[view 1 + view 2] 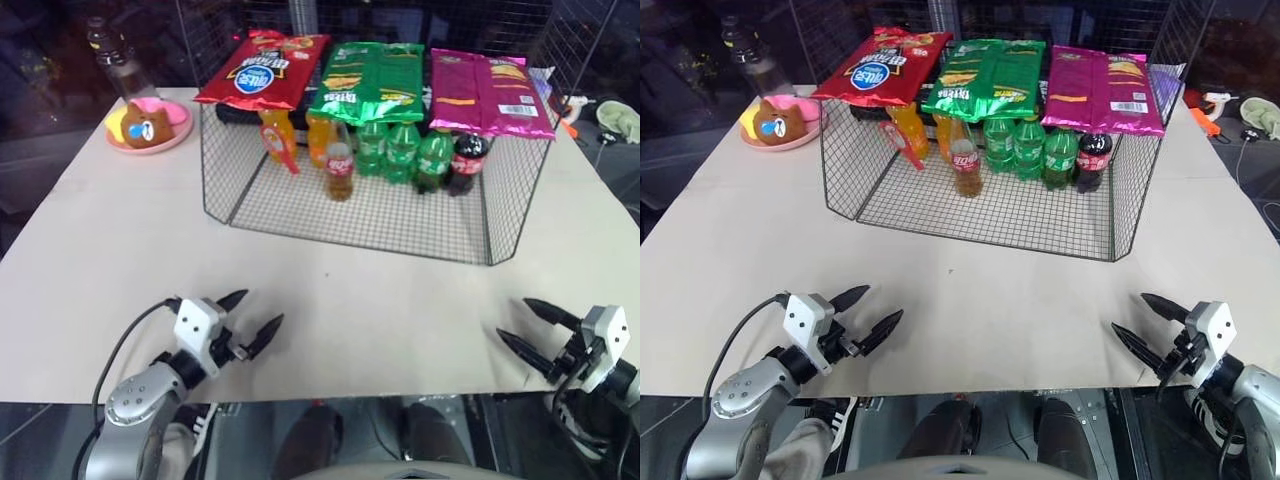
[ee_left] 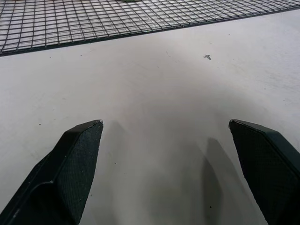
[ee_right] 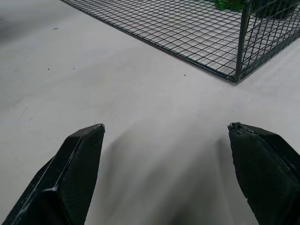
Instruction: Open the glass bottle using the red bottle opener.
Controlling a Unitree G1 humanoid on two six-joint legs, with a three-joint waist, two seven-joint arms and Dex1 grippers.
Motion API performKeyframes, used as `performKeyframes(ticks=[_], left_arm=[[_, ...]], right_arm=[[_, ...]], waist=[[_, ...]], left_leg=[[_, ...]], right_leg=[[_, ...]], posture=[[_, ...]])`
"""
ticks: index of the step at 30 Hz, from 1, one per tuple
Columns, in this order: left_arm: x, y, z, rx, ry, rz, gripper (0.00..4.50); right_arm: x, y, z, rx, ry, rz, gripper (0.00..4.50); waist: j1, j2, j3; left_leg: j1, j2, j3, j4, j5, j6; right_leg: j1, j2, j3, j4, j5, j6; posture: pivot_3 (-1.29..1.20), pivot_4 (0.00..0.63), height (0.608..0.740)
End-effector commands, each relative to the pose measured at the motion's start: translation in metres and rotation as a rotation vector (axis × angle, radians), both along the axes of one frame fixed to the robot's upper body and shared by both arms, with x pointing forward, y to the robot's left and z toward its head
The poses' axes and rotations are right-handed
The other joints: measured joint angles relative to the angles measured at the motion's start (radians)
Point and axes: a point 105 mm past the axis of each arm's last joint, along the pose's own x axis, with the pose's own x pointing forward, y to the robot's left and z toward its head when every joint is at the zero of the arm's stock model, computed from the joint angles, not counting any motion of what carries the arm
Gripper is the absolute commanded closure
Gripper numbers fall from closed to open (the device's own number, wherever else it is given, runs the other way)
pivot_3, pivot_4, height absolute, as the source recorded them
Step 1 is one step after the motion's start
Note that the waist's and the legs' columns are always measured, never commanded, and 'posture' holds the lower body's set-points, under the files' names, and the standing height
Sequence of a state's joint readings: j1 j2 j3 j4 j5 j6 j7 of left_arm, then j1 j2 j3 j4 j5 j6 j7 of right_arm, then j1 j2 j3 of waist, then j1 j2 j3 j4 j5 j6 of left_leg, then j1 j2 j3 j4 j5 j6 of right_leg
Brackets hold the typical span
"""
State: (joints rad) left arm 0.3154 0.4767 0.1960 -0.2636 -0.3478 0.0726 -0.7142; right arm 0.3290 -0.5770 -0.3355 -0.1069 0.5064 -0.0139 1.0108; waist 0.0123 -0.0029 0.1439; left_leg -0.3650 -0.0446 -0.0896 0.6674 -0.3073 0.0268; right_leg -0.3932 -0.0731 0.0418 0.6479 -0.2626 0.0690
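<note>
From the left eye view, the wire basket (image 1: 300, 215) sat at the back of the tabletop (image 1: 120, 260) with three chip bags laid across its top: one red (image 1: 262, 68), one green (image 1: 368, 82), one magenta (image 1: 488, 92). I couldn't properly read the print on any of them. Inside were two orange soda bottles (image 1: 318, 135), three green bottles (image 1: 402, 152), one dark cola bottle (image 1: 467, 162) with a red cap, and the glass bottle (image 1: 339, 170), standing upright, neck up, in front of the orange ones. The red bottle opener (image 1: 283, 148) leaned tilted against an orange bottle. A pink plate (image 1: 176, 135) holding a brown bear toy (image 1: 144, 125) was off to the left. Both arms rested at the near edge, well apart from the basket: left end effector (image 1: 254, 318) and right end effector (image 1: 524, 326), both spread wide and empty. The left wrist view had both fingers (image 2: 75, 159) splayed over bare tabletop, with the basket's floor ahead. The right wrist view was similar, fingers (image 3: 77, 164) apart, with a basket corner and green bottles beyond.
</note>
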Motion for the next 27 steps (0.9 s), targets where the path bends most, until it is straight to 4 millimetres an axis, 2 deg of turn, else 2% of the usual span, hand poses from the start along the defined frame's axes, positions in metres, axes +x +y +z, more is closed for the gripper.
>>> performKeyframes(ticks=[1,21,24,27], left_arm=[[-0.001,0.003,0.009,0.026,-0.042,-0.005,0.0],[0.006,0.007,0.012,0.03,-0.074,0.002,0.0],[0.012,0.008,0.016,0.024,-0.094,0.015,0.0],[0.029,0.017,0.034,-0.074,-0.155,0.1,0.0]], right_arm=[[0.002,-0.006,0.01,-0.011,-0.052,-0.012,0.25],[0.006,0.006,0.01,0.003,-0.082,0.018,0.25],[0.007,0.011,0.012,0.008,-0.096,0.033,0.25],[0.005,0.026,0.02,0.032,-0.144,0.085,0.25]], waist=[[0.0,0.0,0.0],[-0.001,0.0,0.0],[-0.001,0.0,0.0],[0.0,0.0,0.0]], left_leg=[[0.0,0.0,0.0,0.0,0.0,0.0],[0.0,0.0,0.0,0.0,0.0,0.0],[0.0,0.0,0.0,0.0,0.0,0.0],[0.0,0.0,0.0,0.0,0.0,0.0]], right_leg=[[0.0,0.0,0.0,0.0,0.0,0.0],[0.0,0.0,0.0,0.0,0.0,0.0],[0.0,0.0,0.0,0.0,0.0,0.0],[0.0,0.0,0.0,0.0,0.0,0.0]], posture=[[0.0,0.15,0.74],[0.0,0.15,0.74],[0.0,0.15,0.74],[0.0,0.15,0.74]])
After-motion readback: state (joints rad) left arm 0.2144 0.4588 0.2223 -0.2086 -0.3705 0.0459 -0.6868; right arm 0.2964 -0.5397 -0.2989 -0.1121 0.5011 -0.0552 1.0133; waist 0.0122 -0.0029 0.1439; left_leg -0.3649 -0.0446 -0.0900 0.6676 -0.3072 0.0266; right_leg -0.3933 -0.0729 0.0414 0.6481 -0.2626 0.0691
